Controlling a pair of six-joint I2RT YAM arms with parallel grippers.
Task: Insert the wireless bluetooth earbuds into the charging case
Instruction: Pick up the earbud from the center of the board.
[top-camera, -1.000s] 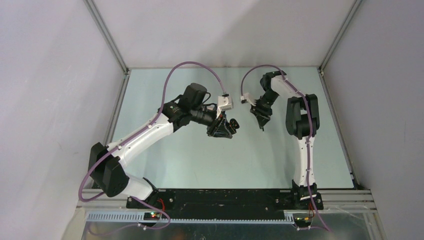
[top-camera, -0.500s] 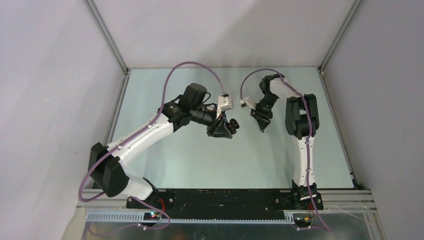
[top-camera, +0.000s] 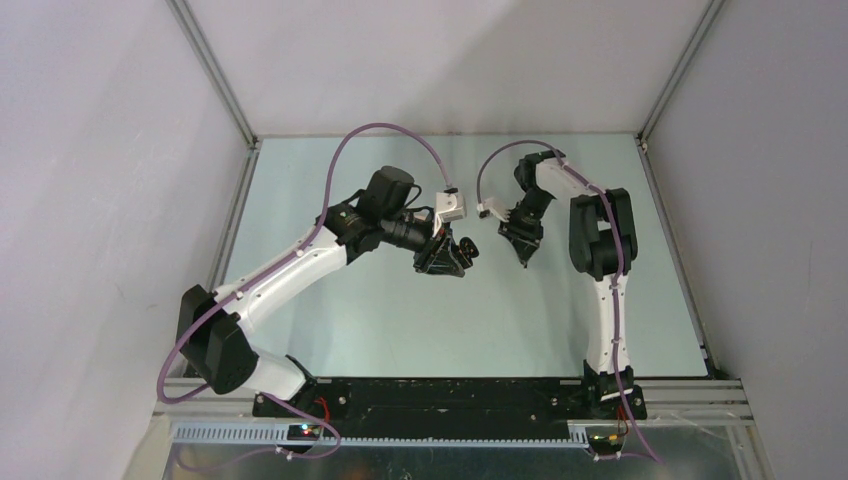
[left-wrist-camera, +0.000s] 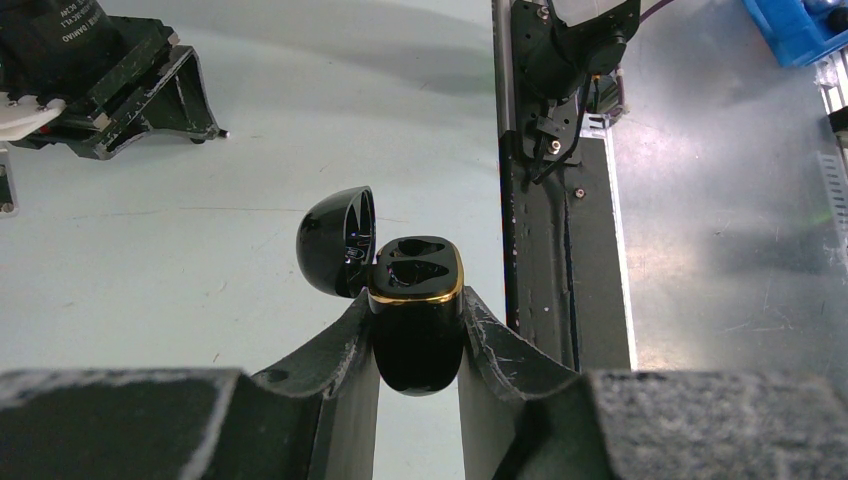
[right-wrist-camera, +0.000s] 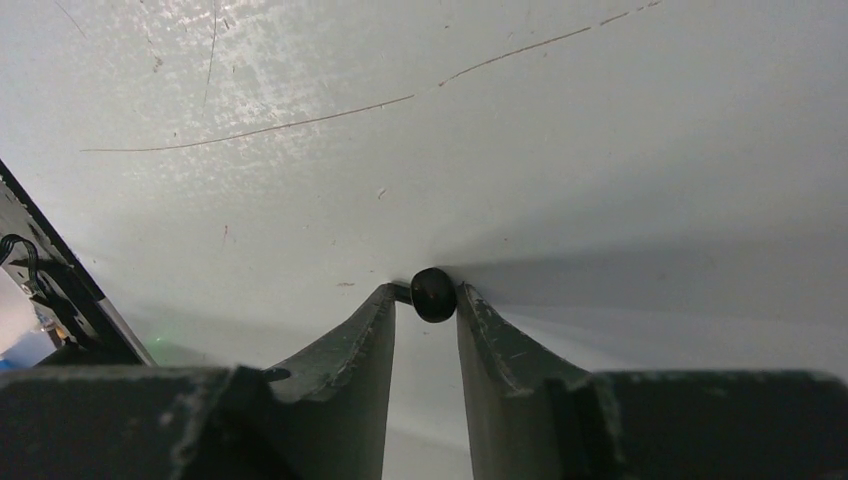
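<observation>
Glossy black with a gold rim, the charging case (left-wrist-camera: 415, 345) is sitting clamped in my left tool (left-wrist-camera: 415, 312). Its lid (left-wrist-camera: 335, 240) is hanging open and both pockets (left-wrist-camera: 400, 272) appear empty. This arm is staying put. To its right, my right tool (right-wrist-camera: 425, 298) has been narrowing over the last second and is now pinching one black earbud (right-wrist-camera: 433, 294) down on the tabletop (right-wrist-camera: 600, 120). I am judging the pick nearly complete, with lift and transfer pending. Bare tabletop is lying all around the bud. The two tools are standing near each other, so the transfer path is short. The enclosure walls (top-camera: 100, 200) are well apart from both.
</observation>
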